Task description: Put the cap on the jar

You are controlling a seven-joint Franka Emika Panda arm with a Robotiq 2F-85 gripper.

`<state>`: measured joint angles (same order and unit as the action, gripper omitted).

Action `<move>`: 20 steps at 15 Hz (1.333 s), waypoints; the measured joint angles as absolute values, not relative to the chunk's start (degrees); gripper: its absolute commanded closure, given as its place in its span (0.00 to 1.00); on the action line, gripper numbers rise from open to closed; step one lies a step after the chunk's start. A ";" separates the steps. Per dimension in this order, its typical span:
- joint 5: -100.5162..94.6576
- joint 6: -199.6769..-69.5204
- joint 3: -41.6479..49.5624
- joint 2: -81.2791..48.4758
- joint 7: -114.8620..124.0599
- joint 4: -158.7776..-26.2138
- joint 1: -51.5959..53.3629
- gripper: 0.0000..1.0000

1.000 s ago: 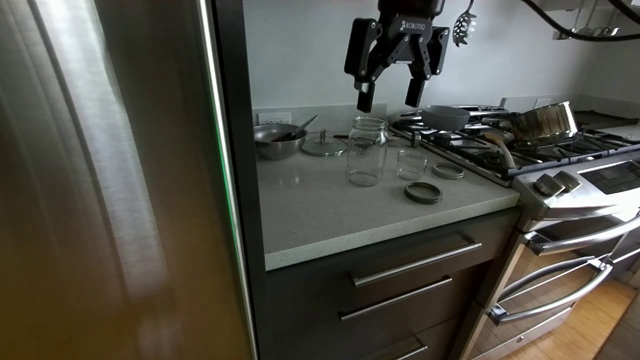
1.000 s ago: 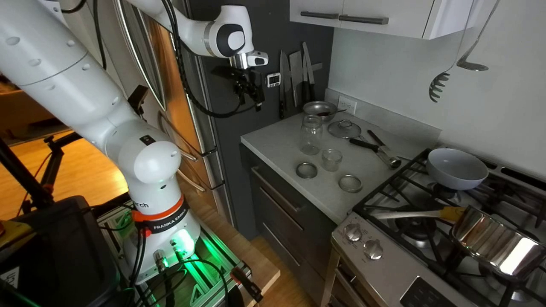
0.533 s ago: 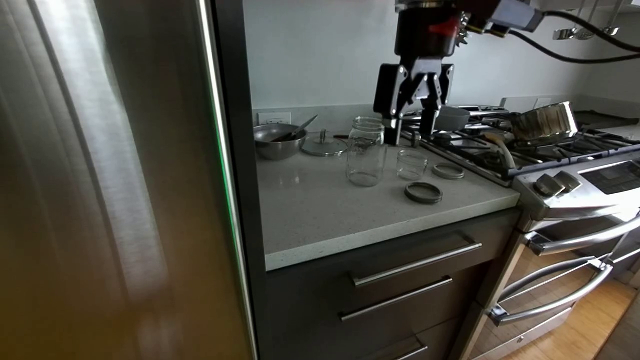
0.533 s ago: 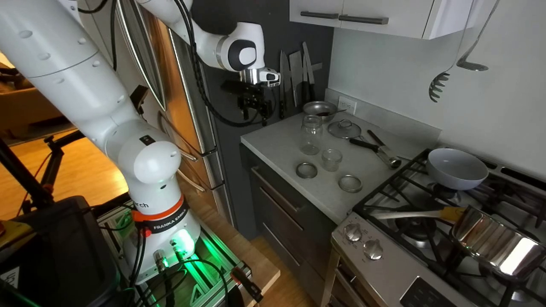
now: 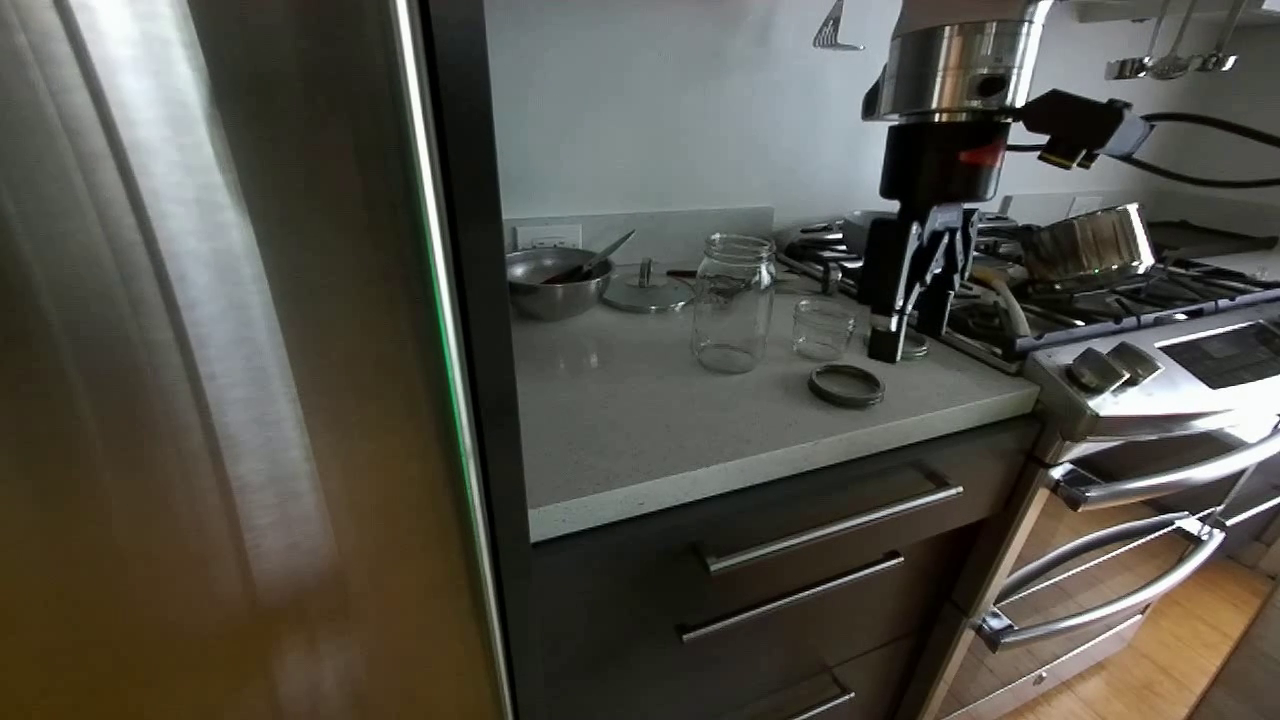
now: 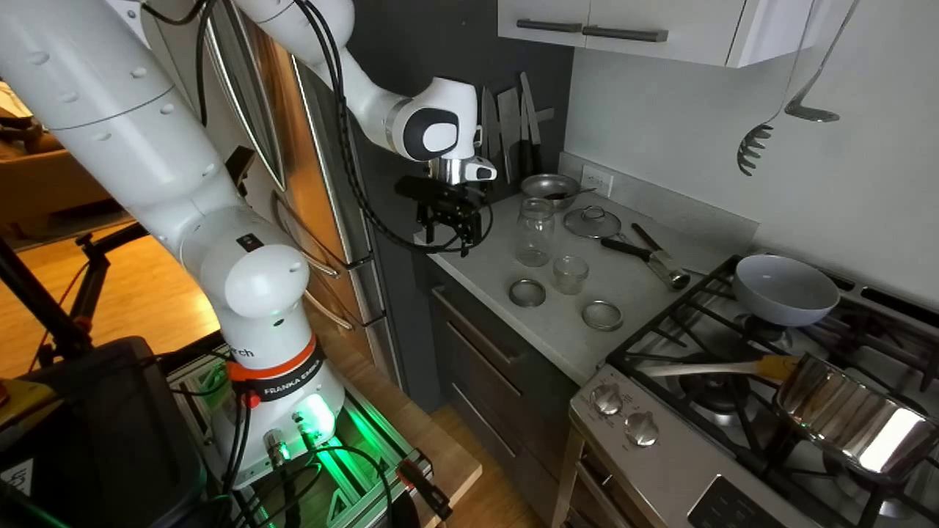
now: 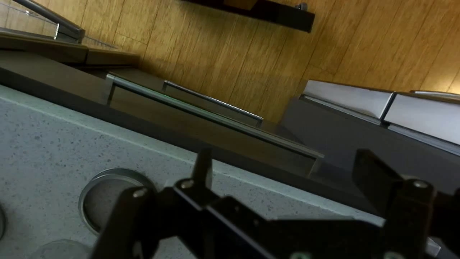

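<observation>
The cap, a flat round dark lid, lies on the counter near its front edge. It also shows in an exterior view and in the wrist view, partly covered by the gripper there. The jar, clear, tall and open-topped, stands upright behind the cap; it also shows in an exterior view. My gripper is open and empty, pointing down above the counter's front edge at the fridge end, as an exterior view and the wrist view show. It is apart from cap and jar.
A shorter clear glass stands beside the jar. A second round lid lies nearer the stove. A metal bowl, a glass pot lid and utensils lie toward the wall. Drawer handles stick out below the counter.
My gripper has moved down toward the counter, rightward in both exterior views. It stays open. The cap, jar and other items have not moved.
</observation>
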<state>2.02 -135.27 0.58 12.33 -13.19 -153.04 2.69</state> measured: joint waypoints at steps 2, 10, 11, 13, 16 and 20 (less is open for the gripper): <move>2.02 -135.27 0.44 12.33 -13.17 -152.80 2.77 0.00; -3.77 -135.27 2.72 10.42 -12.26 -152.66 -1.70 0.00; -4.96 -135.27 3.55 10.11 -12.06 -152.66 -2.95 0.00; -6.62 -135.27 5.22 9.52 -11.70 -152.58 -5.29 0.00; -8.49 -137.05 7.31 7.91 -11.71 -152.19 -7.81 0.00; -8.62 -138.73 8.02 6.26 -11.92 -151.78 -8.45 0.00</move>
<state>-8.62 -138.73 8.02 6.26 -11.92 -151.78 -8.45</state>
